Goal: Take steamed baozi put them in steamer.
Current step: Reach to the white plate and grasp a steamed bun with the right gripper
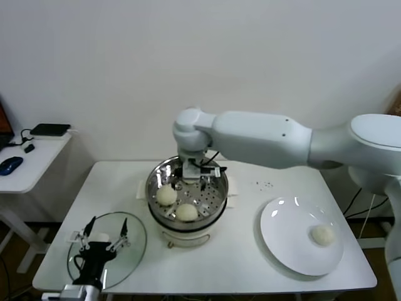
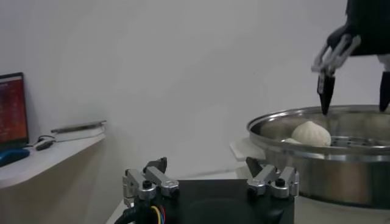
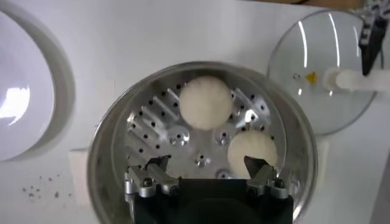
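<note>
Three baozi (image 1: 166, 196) (image 1: 187, 212) were counted in the steamer (image 1: 155, 177), one (image 1: 322, 234) on the plate (image 1: 285, 241). The right gripper (image 1: 191, 182) was released, empty, as was the left gripper (image 1: 104, 233).

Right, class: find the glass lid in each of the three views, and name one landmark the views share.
Head view: the lid lies flat on the table at the lower left, left of the steamer, under the left claw.
Left wrist view: not in it.
Right wrist view: the lid shows at the upper right, beside the steamer.
Shared landmark: the steamer, seen in all three.
</note>
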Controlling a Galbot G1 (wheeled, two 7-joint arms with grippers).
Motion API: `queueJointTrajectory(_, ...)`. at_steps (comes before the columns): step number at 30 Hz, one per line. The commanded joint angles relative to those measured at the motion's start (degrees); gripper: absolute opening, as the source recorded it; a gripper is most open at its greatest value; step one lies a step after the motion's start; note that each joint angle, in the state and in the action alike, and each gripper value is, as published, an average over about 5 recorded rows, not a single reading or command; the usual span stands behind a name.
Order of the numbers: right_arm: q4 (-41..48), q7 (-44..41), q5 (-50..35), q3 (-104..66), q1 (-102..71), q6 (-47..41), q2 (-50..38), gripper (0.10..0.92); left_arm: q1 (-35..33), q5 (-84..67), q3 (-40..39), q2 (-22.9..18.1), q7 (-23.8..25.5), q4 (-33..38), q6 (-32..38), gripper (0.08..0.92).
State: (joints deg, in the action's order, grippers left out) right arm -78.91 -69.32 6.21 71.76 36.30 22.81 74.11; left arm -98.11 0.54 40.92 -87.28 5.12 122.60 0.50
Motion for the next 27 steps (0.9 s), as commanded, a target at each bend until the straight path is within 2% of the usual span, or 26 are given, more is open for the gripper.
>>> queueJointTrajectory(1,-3.7,4.5,-14.2,6.9,9.0,-13.8,-15.5,0.823,0.6,0.2,-0.5,0.2,0.1,0.4,-0.3,0.823)
queueJointTrajectory(6,-6.4,9.9,-25.1,15.9,13.8,-27.4,-26.3,0.823,1.3,0.6,-1.4,0.3,0.2,0.5,-0.7,0.823)
queueJointTrajectory(13,-4.1,8.8,-28.6,22.4,15.0,-33.5,-39.4,0.823,1.8,1.0,-2.1,0.6,0.3,0.0,-0.9,0.823)
queueJointTrajectory(19,-1.9,8.2,-24.9,22.1,9.2,-35.2,-46.5,0.823,1.7,1.4,-2.9,0.5,0.3,-0.1,-0.8,0.823)
queueJointTrajectory(27,-1.1,8.2,-19.4,14.6,-3.6,-36.3,-50.7,0.823,1.1,1.6,-2.9,0.5,0.4,0.3,-0.6,0.823)
